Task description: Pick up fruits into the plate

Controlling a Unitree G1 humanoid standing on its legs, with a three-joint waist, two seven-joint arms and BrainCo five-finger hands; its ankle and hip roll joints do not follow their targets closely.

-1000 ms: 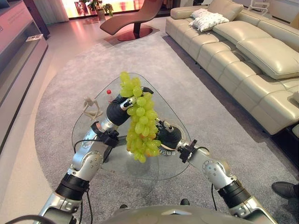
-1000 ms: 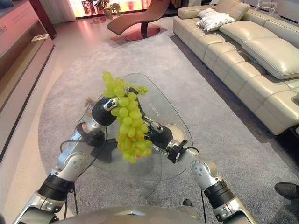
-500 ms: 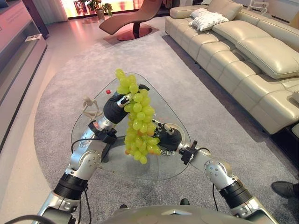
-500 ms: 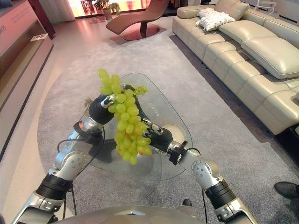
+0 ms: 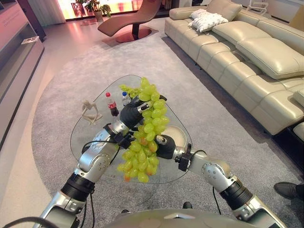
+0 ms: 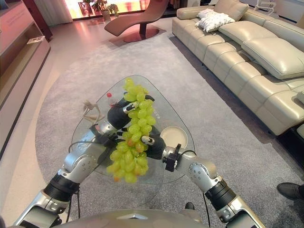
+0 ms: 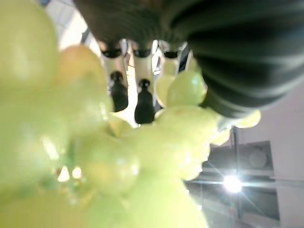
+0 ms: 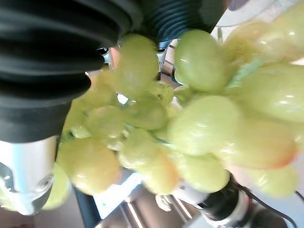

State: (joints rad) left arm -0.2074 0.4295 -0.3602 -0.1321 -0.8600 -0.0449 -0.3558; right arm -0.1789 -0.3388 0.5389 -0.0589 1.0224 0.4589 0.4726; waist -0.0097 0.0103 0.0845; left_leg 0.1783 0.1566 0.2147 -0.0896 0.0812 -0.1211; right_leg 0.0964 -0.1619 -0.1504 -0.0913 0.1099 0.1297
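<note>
The left hand (image 5: 131,110) is curled round the top of a long bunch of green grapes (image 5: 142,137), which hangs in the air above the glass table (image 5: 90,128) near its front edge. The right hand (image 5: 166,147) sits against the bunch's lower half; I cannot tell how its fingers stand. A cream plate (image 5: 176,135) lies at the table's right corner, just beside the grapes.

Floor: grey round rug (image 5: 57,95) on pale flooring.
Seating: cream leather sofa (image 5: 247,57) with white pillow (image 5: 205,21); brown chaise longue (image 5: 135,19).
Table: rounded glass coffee table (image 6: 164,107).
Light: bright window (image 6: 90,5) beyond potted plants.
</note>
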